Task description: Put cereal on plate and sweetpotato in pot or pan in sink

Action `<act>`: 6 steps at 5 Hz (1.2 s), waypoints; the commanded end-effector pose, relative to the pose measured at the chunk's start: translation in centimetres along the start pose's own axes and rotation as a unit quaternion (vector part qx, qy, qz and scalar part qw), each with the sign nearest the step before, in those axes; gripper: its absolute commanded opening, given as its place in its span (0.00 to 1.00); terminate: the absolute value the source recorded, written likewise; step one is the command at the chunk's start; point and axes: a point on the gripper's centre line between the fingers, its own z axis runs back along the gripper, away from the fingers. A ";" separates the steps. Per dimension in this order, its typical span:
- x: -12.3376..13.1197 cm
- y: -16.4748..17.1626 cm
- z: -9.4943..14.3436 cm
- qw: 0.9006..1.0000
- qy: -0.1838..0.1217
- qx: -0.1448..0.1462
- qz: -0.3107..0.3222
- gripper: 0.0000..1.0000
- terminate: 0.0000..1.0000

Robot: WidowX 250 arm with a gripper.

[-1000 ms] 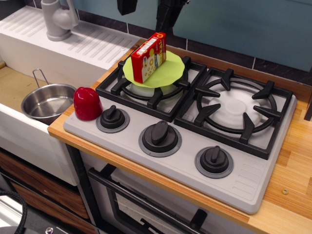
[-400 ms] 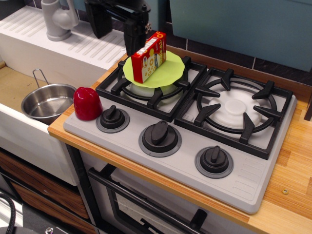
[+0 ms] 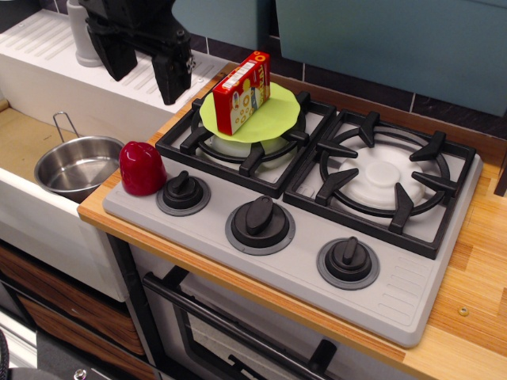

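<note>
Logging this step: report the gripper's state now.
Black gripper: jaws open, holding nothing, above the white draining board.

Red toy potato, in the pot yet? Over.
Gripper open, empty. Glossy dark-red sweetpotato on stove corner, outside shiny steel pot. Path clear.

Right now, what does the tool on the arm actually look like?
The tool is matte black: two broad, blocky fingers hanging from a dark, boxy body that the top edge of the picture cuts off. Apart from a small pale patterned mark on one finger, no cables, markings or coloured parts are visible.
</note>
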 end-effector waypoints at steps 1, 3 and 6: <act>-0.4 0.9 0.4 0.999 -0.036 0.032 0.009 1.00 0.00; -1.2 1.0 0.3 0.997 -0.048 0.059 0.024 1.00 0.00; -1.6 0.7 -1.8 0.997 -0.037 0.062 0.035 1.00 0.00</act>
